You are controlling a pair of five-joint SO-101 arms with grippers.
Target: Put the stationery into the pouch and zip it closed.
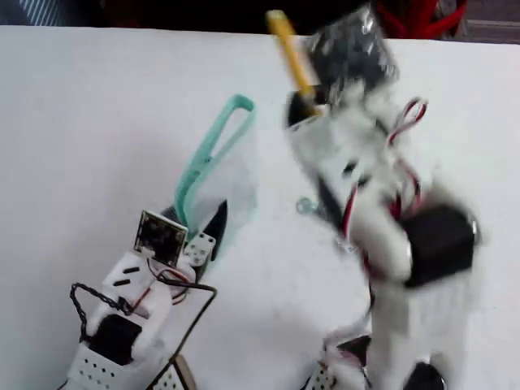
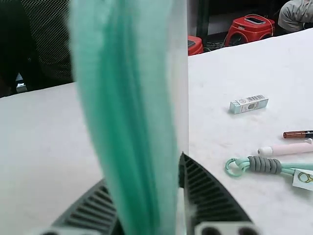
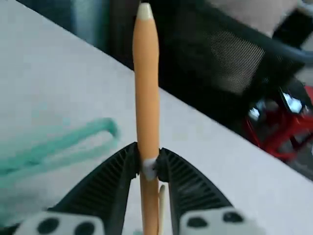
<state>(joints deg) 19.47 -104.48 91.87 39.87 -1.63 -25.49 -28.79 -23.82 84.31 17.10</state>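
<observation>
The right gripper (image 3: 146,159) is clamped round one orange-yellow plastic pen (image 3: 146,73), held upright. The left gripper (image 2: 144,171) pinches the one clear pouch with a teal zip edge (image 2: 127,98); I cannot make out its contents. On the white table (image 2: 49,147) nearby lie one small pale box (image 2: 249,104), one pink pen (image 2: 286,149), one brown-tipped pen (image 2: 297,134) and one teal looped cord (image 2: 259,165).

pouch (image 2: 124,122) in L claw (image 2: 144,178), pen (image 3: 146,88) in R claw (image 3: 147,152)
</observation>
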